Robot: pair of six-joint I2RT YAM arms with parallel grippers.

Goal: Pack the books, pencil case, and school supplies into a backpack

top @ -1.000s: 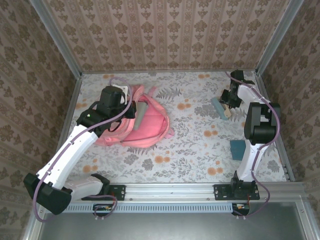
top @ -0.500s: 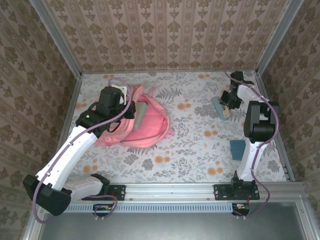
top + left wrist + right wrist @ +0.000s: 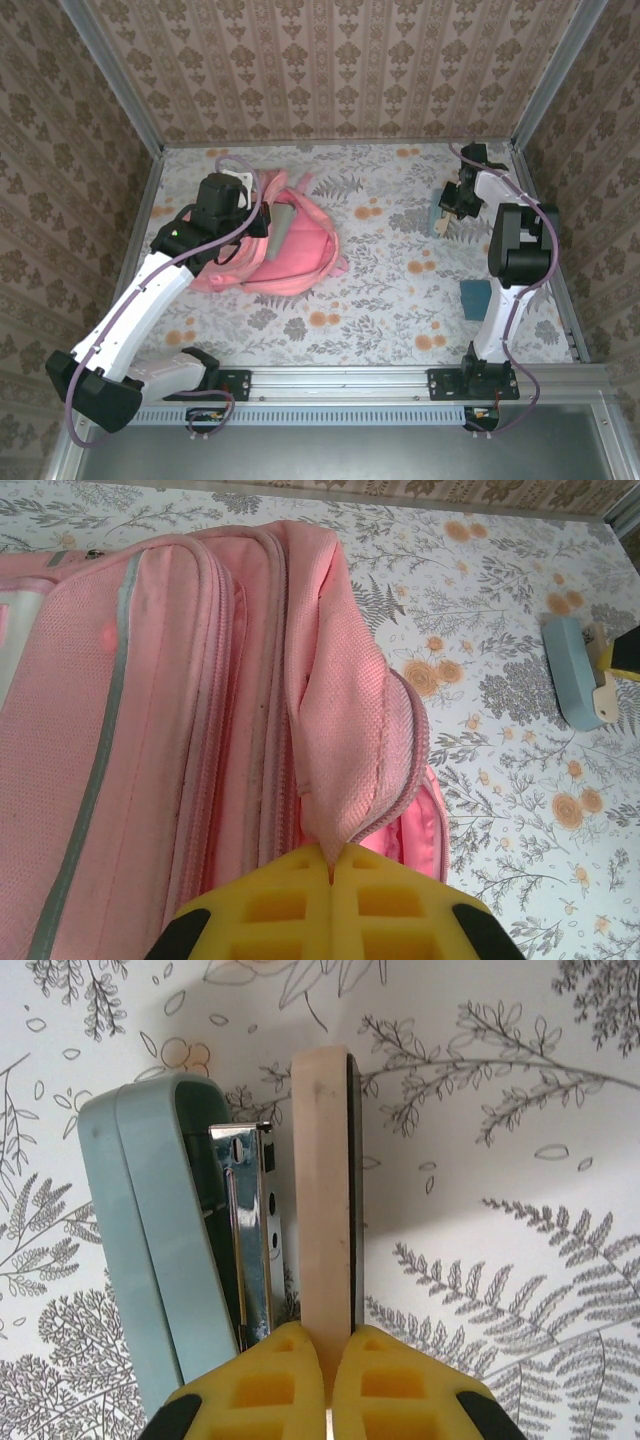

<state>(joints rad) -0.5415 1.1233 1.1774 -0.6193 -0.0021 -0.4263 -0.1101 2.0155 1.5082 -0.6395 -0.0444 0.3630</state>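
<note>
Left wrist camera has the left pincer [image 3: 330, 858] pressed together on a zip-edged flap of pink fabric belonging to the backpack [image 3: 150, 730], which lies on the left part of the floral worktop [image 3: 500, 780]. Right wrist camera has the right pincer [image 3: 328, 1345] clamped on the cream bar [image 3: 322, 1180] of a teal stapler [image 3: 150, 1220] at the far right of the worktop; whether it rests on the surface I cannot tell. Top external camera has a teal block [image 3: 475, 297] lying nearer, just beside the right arm [image 3: 515, 250].
</note>
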